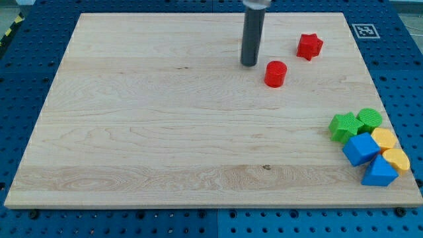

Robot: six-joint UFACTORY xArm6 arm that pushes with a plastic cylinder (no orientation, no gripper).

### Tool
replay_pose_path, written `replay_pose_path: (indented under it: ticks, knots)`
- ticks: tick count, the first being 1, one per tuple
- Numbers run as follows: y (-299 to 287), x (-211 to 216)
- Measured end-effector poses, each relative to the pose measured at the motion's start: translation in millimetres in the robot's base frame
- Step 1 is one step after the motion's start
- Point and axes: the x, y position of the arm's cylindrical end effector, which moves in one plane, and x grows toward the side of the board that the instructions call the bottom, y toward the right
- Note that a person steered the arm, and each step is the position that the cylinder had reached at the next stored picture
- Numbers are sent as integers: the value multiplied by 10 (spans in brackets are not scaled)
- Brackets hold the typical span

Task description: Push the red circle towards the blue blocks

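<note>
Worktop (165,132) of pale wooden board carries all the blocks, and we take the red circle block, a short red cylinder (275,73), as our landmark. Our arm has no hand to spread or press together, only a straight dark rod, and my tip (249,65) rests on the wood just beside the red circle, on its left in the view and a touch higher, with a narrow gap between them. A red star-shaped block (308,46) sits near the circle, up and to its right. Well apart from the circle, down toward the view's lower right, lies a tight cluster: a green star-shaped block (343,126) and a green round block (370,119) nearest the circle, then a blue cube block (360,148) and a blue triangular block (379,172), with two yellow blocks (384,137) (397,159) on the far side, their shapes unclear to us.
</note>
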Motion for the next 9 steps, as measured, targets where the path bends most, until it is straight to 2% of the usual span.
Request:
replay_pose_path:
  ticks: [1,2,3,4,6,8,9]
  knots:
    - [464,88]
    - [571,473]
    - [471,492]
    - [263,188]
    - [229,712]
    - [179,1015]
    - [-55,1015]
